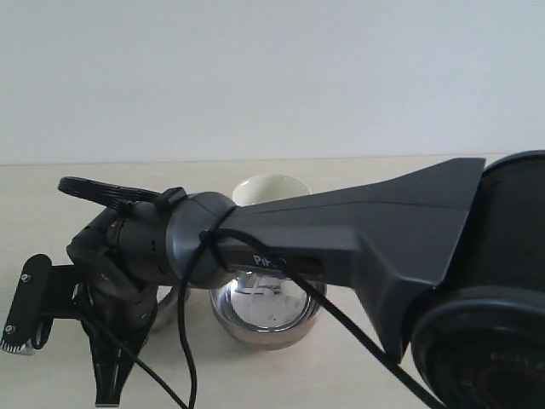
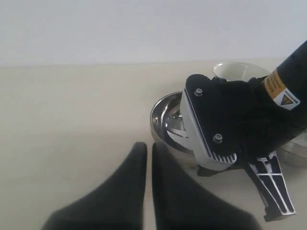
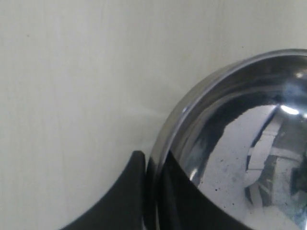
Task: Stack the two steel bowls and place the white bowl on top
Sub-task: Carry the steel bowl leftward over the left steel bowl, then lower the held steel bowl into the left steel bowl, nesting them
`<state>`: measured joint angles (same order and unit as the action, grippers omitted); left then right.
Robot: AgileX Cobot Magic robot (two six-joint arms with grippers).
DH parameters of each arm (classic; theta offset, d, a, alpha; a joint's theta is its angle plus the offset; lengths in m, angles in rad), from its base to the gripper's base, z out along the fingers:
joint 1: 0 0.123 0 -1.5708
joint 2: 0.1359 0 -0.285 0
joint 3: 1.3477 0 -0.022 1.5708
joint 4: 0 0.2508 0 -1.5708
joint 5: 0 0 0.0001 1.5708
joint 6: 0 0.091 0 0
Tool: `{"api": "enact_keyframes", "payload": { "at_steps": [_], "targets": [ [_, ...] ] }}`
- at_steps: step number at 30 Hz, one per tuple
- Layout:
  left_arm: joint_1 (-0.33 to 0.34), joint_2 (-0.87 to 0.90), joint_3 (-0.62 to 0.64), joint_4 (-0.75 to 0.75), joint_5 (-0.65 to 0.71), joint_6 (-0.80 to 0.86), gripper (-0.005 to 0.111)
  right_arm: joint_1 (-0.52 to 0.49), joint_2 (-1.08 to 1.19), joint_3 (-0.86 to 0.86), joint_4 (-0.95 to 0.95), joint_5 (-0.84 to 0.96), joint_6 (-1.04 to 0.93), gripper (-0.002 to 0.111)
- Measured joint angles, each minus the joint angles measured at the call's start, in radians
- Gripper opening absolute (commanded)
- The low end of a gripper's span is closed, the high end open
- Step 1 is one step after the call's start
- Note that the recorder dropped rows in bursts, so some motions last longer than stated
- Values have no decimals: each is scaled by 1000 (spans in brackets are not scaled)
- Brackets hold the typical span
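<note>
My right gripper [image 3: 152,160] is shut on the rim of one steel bowl [image 3: 240,158], with one finger outside the wall and one inside. From the left wrist view this bowl [image 2: 165,117] shows beside the right gripper's body, which hides most of it in the exterior view. The other steel bowl [image 1: 268,311] stands on the table to the right of it, its edge [image 2: 295,153] just showing. The white bowl [image 1: 271,189] stands upright behind both, also visible as the cream bowl [image 2: 237,70]. My left gripper [image 2: 149,146] is shut and empty, well away from the held bowl.
The right arm [image 1: 358,234] reaches across the scene from right to left, passing above the second steel bowl, with a black cable [image 1: 192,341] hanging from it. The pale wooden table [image 1: 34,196] runs back to a white wall.
</note>
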<state>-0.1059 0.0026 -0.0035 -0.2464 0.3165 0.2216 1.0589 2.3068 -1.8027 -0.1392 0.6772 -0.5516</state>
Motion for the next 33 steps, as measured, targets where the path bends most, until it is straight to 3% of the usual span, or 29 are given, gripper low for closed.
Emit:
{"api": "enact_keyframes", "payload": {
  "at_steps": [16, 33],
  "targets": [
    [0, 0, 0, 0, 0, 0, 4, 0, -165, 0, 4, 100, 18, 0],
    [0, 0, 0, 0, 0, 0, 4, 0, -327, 0, 3, 363, 98, 0]
  ]
}}
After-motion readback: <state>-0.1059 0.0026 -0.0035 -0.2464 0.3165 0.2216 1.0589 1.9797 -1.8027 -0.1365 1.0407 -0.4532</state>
